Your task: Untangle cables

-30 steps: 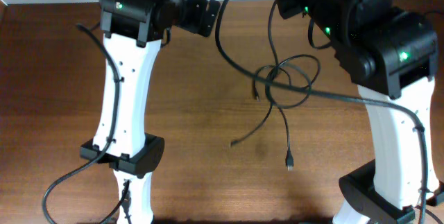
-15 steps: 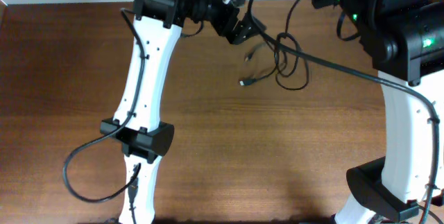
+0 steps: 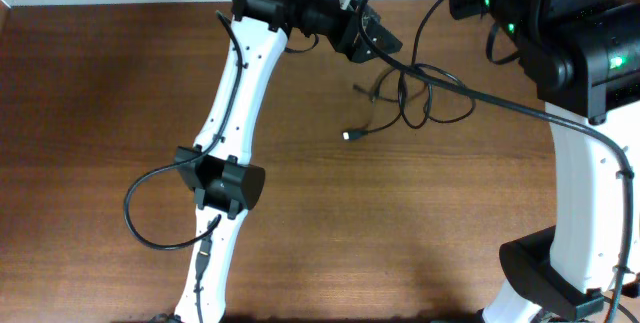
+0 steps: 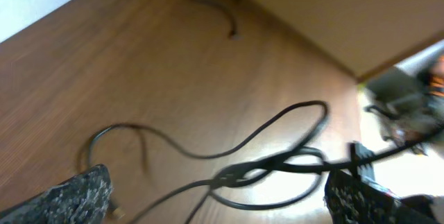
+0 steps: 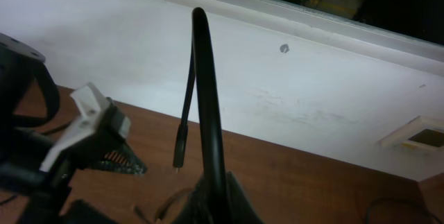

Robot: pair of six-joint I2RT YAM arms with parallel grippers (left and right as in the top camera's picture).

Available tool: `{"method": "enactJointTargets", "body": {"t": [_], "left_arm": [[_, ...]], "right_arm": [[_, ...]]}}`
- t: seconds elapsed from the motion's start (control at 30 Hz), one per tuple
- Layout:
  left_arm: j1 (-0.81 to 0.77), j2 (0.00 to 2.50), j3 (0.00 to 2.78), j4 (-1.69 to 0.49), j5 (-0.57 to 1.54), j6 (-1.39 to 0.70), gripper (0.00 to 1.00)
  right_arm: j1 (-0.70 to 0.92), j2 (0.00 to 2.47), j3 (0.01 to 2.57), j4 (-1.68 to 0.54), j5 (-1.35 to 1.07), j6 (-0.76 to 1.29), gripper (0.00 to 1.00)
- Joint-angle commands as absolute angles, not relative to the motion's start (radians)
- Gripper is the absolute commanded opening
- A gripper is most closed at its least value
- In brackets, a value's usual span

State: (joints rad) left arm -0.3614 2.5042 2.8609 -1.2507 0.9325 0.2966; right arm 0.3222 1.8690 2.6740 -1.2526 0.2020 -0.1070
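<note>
Brown wooden table seen from above has the tangled thin black cables hanging above it near its far edge, just beside the left gripper. Left wrist view: its fingers stand released, wide apart, with the blurred tangle between them. Right wrist view: the right gripper, partly cut off below, is clenched on one black cable before a white wall.

A brown wood-grain table has a loose knot of thin black cables hanging above it near its far edge, right of centre. The loops cross one another above the wood. One strand trails out toward the table's middle and ends in a small plug hanging in the air, while another rises toward the far edge.
</note>
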Motion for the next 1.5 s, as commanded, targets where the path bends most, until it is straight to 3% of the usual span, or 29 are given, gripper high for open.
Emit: {"method": "enactJointTargets", "body": {"t": [0.0, 0.17, 0.5, 0.7, 1.0, 1.23, 1.47], "left_arm": [[-0.405, 2.51, 2.864, -1.237, 0.785, 0.283, 0.99], [-0.45, 2.51, 2.864, -1.237, 0.815, 0.451, 0.99], [-0.458, 2.511, 2.864, -1.219, 0.825, 0.451, 0.99], [-0.469, 2.521, 2.864, -1.158, 0.95, 0.451, 0.99], [-0.49, 2.545, 2.864, -1.14, 0.957, 0.451, 0.99], [-0.496, 2.584, 2.864, -1.115, 1.078, 0.451, 0.99], [-0.496, 2.587, 2.864, -1.161, 1.011, 0.451, 0.99]], "right_arm": [[0.32, 1.853, 2.682, -1.245, 0.21, -0.095, 0.04], [0.32, 1.851, 2.682, -1.253, 0.211, -0.096, 0.04], [0.32, 1.851, 2.682, -1.269, 0.083, -0.096, 0.04], [0.321, 1.85, 2.682, -1.296, -0.149, -0.095, 0.04], [0.321, 1.784, 2.753, -1.28, -0.169, -0.043, 0.04], [0.32, 1.736, 2.756, -1.293, -0.206, -0.043, 0.04], [0.32, 1.737, 2.753, -1.3, -0.206, -0.046, 0.04]]}}
